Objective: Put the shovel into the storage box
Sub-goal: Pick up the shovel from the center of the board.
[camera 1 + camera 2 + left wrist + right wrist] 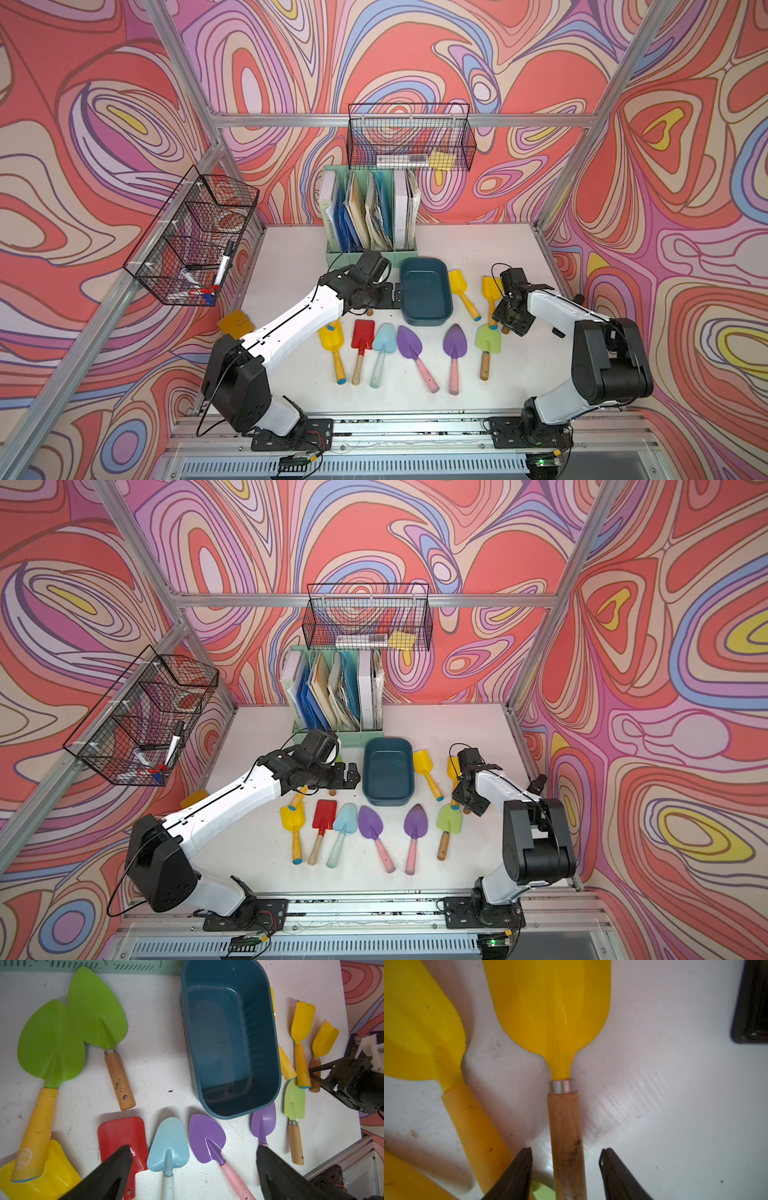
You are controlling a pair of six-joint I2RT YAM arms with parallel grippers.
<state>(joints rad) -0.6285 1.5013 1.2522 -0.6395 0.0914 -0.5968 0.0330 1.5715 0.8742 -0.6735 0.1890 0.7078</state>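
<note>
right gripper (pixel 566 1149): part-open astride wooden handle of yellow shovel (pixel 560 1064), no contact | left gripper (pixel 193 1147): gaping wide beside teal storage box (pixel 228 1043)

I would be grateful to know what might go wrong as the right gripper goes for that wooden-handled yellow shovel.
The right gripper straddles the wooden handle with gaps on both sides; an uneven close could roll the yellow shovel aside.
A neighbouring yellow-handled shovel lies close beside the jaws and might get nudged or pinched.
The left gripper sits open beside the storage box and may crowd the drop.
</note>
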